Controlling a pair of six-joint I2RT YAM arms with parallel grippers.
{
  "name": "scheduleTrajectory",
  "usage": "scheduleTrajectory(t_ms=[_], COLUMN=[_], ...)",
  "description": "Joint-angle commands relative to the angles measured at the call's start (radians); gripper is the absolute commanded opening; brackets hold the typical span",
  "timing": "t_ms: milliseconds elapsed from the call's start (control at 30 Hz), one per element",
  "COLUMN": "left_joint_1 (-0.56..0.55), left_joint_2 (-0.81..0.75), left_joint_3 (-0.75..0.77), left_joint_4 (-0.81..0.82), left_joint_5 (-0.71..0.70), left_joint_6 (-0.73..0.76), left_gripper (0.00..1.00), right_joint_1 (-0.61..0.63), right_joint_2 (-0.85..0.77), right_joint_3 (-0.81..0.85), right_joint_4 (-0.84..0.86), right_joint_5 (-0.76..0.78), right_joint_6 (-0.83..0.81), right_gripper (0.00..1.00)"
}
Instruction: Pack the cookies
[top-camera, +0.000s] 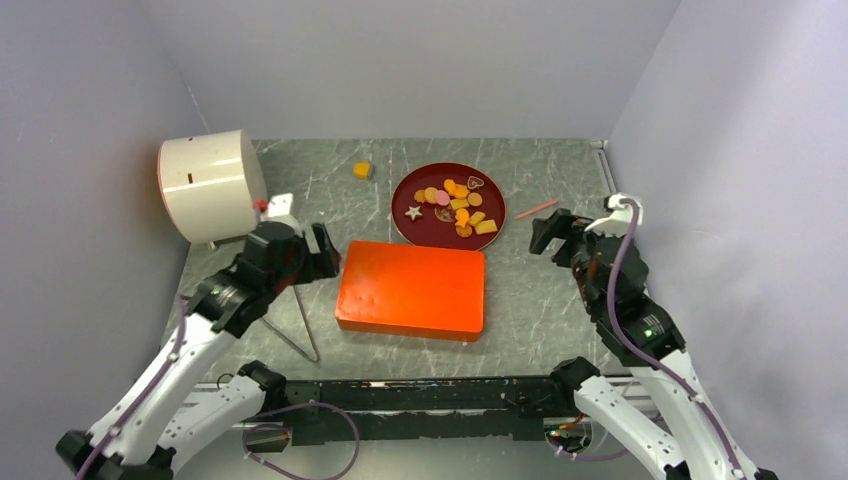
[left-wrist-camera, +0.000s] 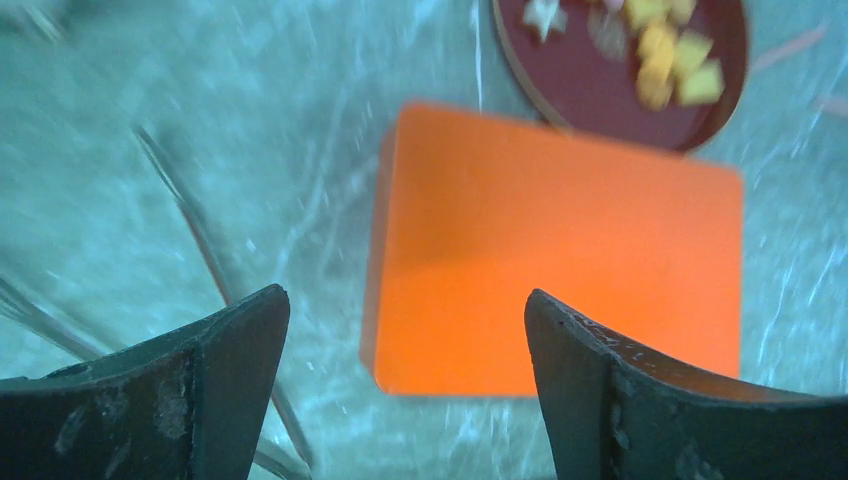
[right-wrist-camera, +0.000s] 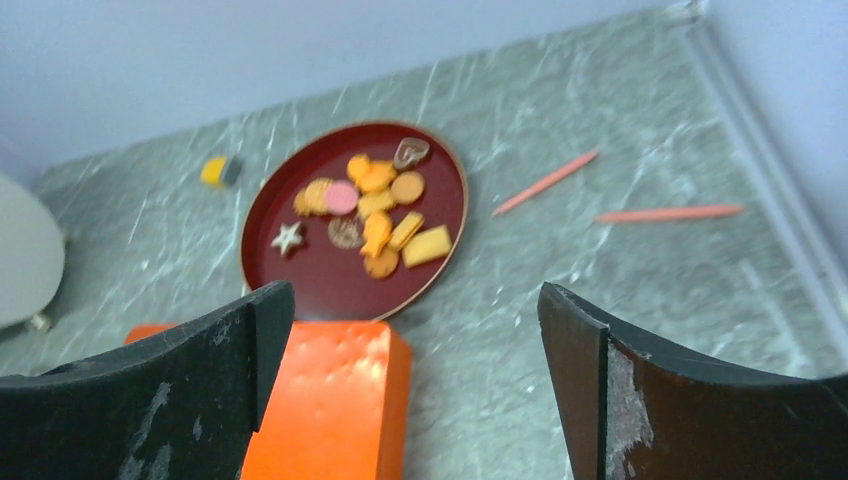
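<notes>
The cookies (top-camera: 455, 202) lie on a dark red round plate (top-camera: 417, 226) at the middle back: orange and yellow pieces, a pink round, a dark round, a white star (top-camera: 412, 212). They also show in the right wrist view (right-wrist-camera: 375, 205) and the left wrist view (left-wrist-camera: 670, 55). One yellow cookie (top-camera: 362, 170) lies alone on the table left of the plate. A closed orange box (top-camera: 412, 289) lies in front of the plate. My left gripper (top-camera: 322, 251) is open and empty at the box's left side. My right gripper (top-camera: 550, 232) is open and empty right of the plate.
A white cylinder container (top-camera: 208, 185) lies on its side at the back left. Metal tongs (top-camera: 297, 322) lie left of the box. Two thin red sticks (right-wrist-camera: 545, 183) (right-wrist-camera: 668, 212) lie right of the plate. Grey walls enclose the table.
</notes>
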Motion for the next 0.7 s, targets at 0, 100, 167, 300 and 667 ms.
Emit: scheduleTrajectory(t_ms=[0,100,167,300,667], left_joint_1=[-0.002,-0.002,-0.002,-0.002,-0.003], left_joint_2=[-0.109,-0.198,-0.247,-0.318,-0.393], left_joint_3=[0.151,0.205,0.228,0.261,0.232], left_joint_4=[-0.046,-0.004,0.041,0.115,0.237], left_joint_5=[-0.271,-0.358,-0.396,-0.476,-0.541], left_joint_6=[0.123,0.195,0.248,0.322,0.391], left_gripper=[0.95,0.97,0.97,0.97,0.97], right_joint_1=[-0.002,-0.002,-0.002,-0.002,-0.002], right_joint_2=[-0.033,-0.049,-0.056,-0.072,-0.081], right_joint_3=[0.097,0.137,0.16,0.185,0.186], right_joint_4=[0.001,0.021,0.038,0.08,0.11], right_joint_5=[0.176,0.229,0.249,0.281,0.276], right_joint_6=[-0.118,-0.159,-0.19,-0.227,-0.257], right_gripper=[0.98,1.0,1.0,1.0,1.0])
